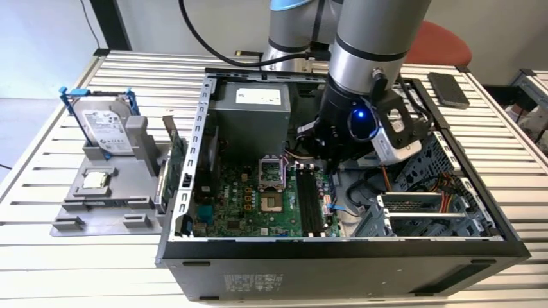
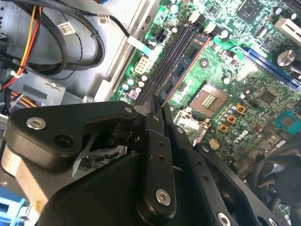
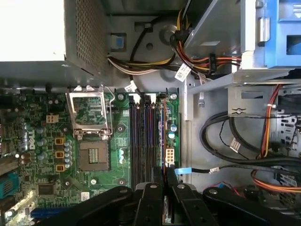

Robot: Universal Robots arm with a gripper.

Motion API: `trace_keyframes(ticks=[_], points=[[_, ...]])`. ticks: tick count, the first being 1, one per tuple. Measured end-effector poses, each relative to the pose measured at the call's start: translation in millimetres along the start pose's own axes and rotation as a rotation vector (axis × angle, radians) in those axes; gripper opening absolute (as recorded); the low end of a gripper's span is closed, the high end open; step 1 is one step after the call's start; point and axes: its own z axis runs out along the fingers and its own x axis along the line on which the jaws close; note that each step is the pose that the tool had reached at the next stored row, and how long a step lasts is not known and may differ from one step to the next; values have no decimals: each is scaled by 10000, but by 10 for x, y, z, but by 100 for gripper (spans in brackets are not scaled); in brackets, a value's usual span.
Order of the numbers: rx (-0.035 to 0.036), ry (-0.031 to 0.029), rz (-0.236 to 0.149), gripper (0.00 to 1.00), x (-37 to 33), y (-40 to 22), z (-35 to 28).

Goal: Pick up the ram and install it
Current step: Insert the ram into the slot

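In the exterior view my gripper [image 1: 332, 159] is low inside the open computer case [image 1: 342, 247], over the far end of the black memory slots [image 1: 310, 200]. In both wrist views the ram [image 2: 187, 60] [image 3: 162, 136], a slim dark blue stick with black chips, runs out from between the fingertips. It is held along the slots [image 2: 167, 61] [image 3: 143, 141], in the air above them. The gripper [image 2: 154, 112] [image 3: 164, 186] is shut on the ram's middle.
The processor socket [image 1: 272, 172] lies beside the slots, with the power supply [image 1: 253, 106] behind it. Cable bundles [image 3: 221, 141] and a drive cage [image 1: 428, 205] crowd the other side. Outside the case, a grey fixture [image 1: 102, 205] holds a green card [image 1: 176, 160] and a hard drive [image 1: 107, 125].
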Motion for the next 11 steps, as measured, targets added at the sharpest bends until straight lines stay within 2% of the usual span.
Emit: trace_keyframes(ticks=[4, 11], points=[[-4, -2, 0, 0, 0, 0, 15], [-4, -1, -12, 0, 5, 14, 140]])
